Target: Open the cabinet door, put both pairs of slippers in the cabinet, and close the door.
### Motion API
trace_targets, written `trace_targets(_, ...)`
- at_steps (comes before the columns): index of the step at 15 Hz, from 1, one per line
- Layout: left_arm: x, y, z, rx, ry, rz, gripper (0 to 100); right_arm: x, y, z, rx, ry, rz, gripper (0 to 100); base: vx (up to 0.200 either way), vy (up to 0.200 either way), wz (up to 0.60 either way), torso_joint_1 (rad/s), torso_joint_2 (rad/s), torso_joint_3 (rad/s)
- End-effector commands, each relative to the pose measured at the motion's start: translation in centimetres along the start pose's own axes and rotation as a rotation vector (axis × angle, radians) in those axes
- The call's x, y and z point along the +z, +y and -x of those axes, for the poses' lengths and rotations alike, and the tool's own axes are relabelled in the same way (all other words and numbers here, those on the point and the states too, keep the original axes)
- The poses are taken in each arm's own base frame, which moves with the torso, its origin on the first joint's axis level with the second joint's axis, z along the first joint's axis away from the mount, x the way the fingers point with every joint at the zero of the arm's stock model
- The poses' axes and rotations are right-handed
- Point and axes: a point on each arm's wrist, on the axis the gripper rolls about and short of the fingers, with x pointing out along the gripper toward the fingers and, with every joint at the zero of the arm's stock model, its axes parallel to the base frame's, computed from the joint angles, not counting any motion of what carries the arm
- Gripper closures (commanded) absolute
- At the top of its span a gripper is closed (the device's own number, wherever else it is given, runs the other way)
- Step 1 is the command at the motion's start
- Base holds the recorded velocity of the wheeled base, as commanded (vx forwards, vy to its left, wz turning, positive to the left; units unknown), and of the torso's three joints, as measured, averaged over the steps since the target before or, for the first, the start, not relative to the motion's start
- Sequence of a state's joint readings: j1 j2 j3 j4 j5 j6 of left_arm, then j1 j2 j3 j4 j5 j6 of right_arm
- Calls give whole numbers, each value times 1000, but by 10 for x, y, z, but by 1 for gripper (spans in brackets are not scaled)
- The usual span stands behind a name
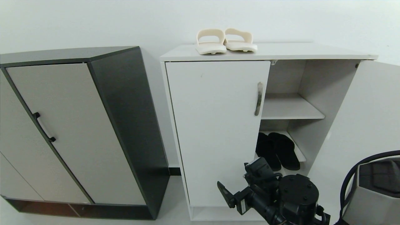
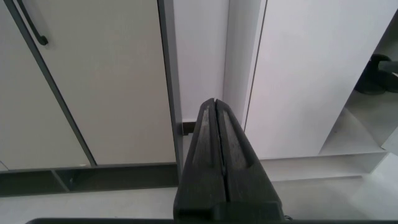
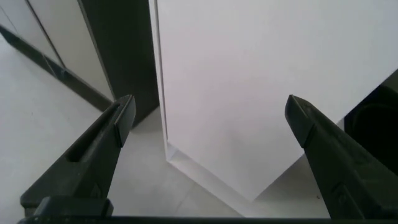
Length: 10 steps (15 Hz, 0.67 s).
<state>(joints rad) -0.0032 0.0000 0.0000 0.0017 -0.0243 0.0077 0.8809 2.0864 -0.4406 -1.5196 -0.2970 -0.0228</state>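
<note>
The white cabinet [image 1: 218, 131] has its left door shut and its right door [image 1: 362, 125] swung open. A black pair of slippers [image 1: 278, 150] lies on the lower shelf inside and also appears at the left wrist view's edge as black slippers [image 2: 380, 71]. On the cabinet top rests a beige pair of slippers [image 1: 225, 41]. My right gripper [image 1: 237, 182] is open low in front of the shut door, and in its own view the right gripper [image 3: 208, 112] frames that door's bottom corner. My left gripper [image 2: 214, 106] is shut on nothing, facing the gap between the two cabinets.
A dark grey cabinet [image 1: 125, 125] with pale shut doors and a black handle [image 1: 43, 127] stands to the left, close beside the white one. The upper shelf [image 1: 287, 107] is bare. The shut white door carries a metal handle [image 1: 258, 98].
</note>
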Motion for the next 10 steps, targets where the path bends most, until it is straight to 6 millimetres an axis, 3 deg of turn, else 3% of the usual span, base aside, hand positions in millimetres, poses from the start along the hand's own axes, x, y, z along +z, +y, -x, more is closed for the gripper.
trace_targets(1,0,0,0,0,1,0,100,-7,1,-2,1,24,8,0,0,0,0,0,0,0)
trace_targets(4,0,0,0,0,1,0,100,-6,0,0,1,22,9,0,0,0,0,23,-167,-211)
trace_targets(10,0,0,0,0,1,0,100,-6,0,1,1,23,9,0,0,0,0,81,-446,-347)
